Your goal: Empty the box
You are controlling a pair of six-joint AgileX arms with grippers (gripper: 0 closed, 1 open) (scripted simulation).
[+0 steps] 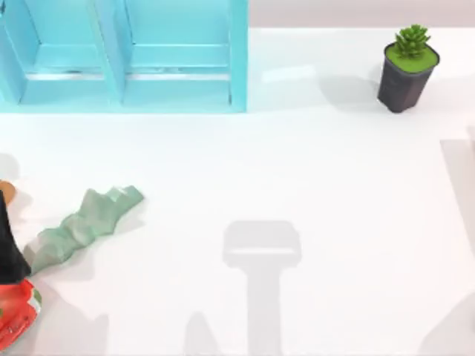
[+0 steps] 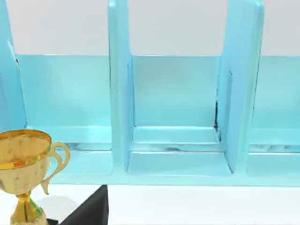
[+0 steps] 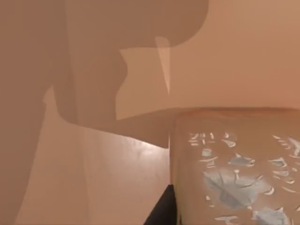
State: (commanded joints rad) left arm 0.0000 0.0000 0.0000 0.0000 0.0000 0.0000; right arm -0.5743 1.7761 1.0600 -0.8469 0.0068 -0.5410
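Note:
Tan walls of the box [image 3: 243, 56] surround the right wrist view at close range. Inside it lies a tan block [image 3: 234, 173] with pale blue and white marks on its upper face. A dark part of my right gripper [image 3: 164, 211] shows just beside that block. A dark part of my left gripper [image 2: 89, 211] shows in the left wrist view, near a gold trophy [image 2: 23, 173] that stands in front of the blue shelf [image 2: 178, 117]. In the top view my left arm [image 1: 7, 237] is a black shape at the table's left edge.
A light blue shelf [image 1: 178, 89] with open compartments stands at the back left. At the back right is a potted green plant [image 1: 407, 67]. A jagged grey-green object [image 1: 82, 226] lies at the left, and a red object [image 1: 16, 315] sits at the front left corner.

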